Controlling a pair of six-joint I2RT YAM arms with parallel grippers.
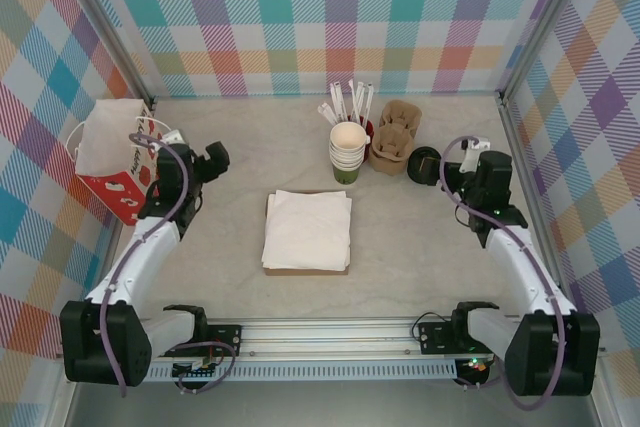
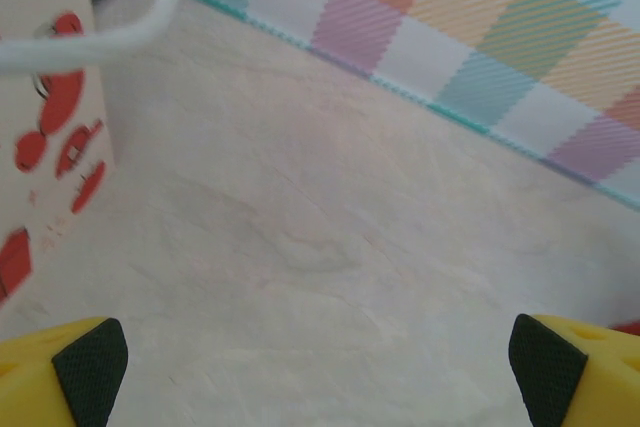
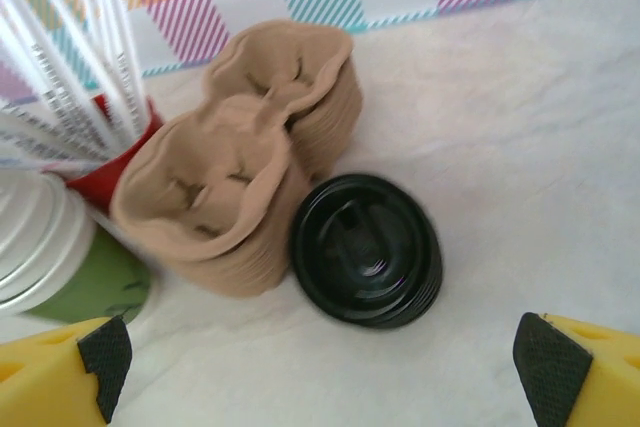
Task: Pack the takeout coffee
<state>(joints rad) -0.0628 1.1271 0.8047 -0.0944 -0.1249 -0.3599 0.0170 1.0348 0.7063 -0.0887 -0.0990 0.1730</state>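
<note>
Both arms move with jaws spread wide and empty. The right gripper (image 3: 325,362) faces a pile of black lids (image 3: 366,250) straight ahead, with stacked pulp cup carriers (image 3: 240,167) just beyond; the takeout coffee cup (image 3: 85,282), green-walled and nested in a stack, stands ahead to its left, beside a red cup of wrapped straws (image 3: 60,67); the supplies look grouped for easy reach. The left gripper (image 2: 318,362) points at bare tabletop (image 2: 330,227); the red-printed paper bag (image 2: 45,147) stands upright at its left, likely the destination; packing appears not yet begun.
</note>
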